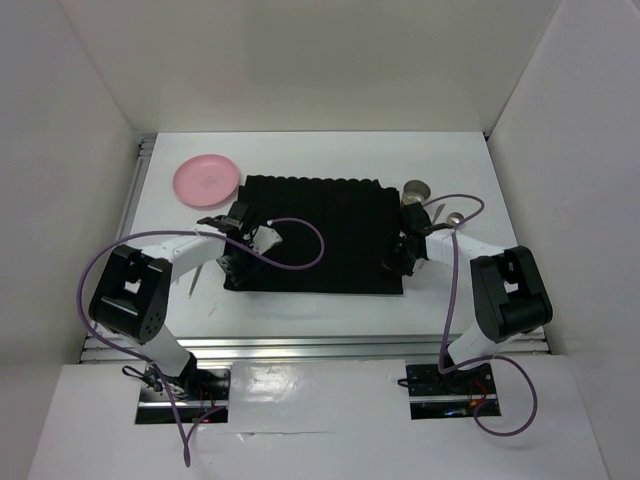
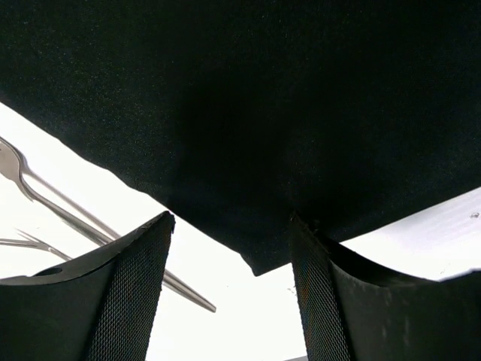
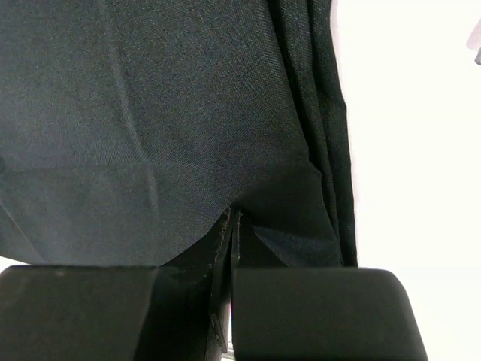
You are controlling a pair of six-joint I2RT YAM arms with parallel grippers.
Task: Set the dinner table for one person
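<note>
Right gripper (image 3: 231,241) tight on placemat (image 3: 150,113) fold, plain only in wrist view.

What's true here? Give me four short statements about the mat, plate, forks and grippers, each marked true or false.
1. The round pink plate sits on the black ribbed rectangular placemat. False: it lies on the white tabletop, past the mat's far-left corner.
2. The right gripper is shut on the placemat's right edge. True.
3. The left gripper is clamped shut. False: its jaws stand open at the mat's near-left corner.
4. On the tabletop left of the placemat lie silver metal forks. True.
</note>
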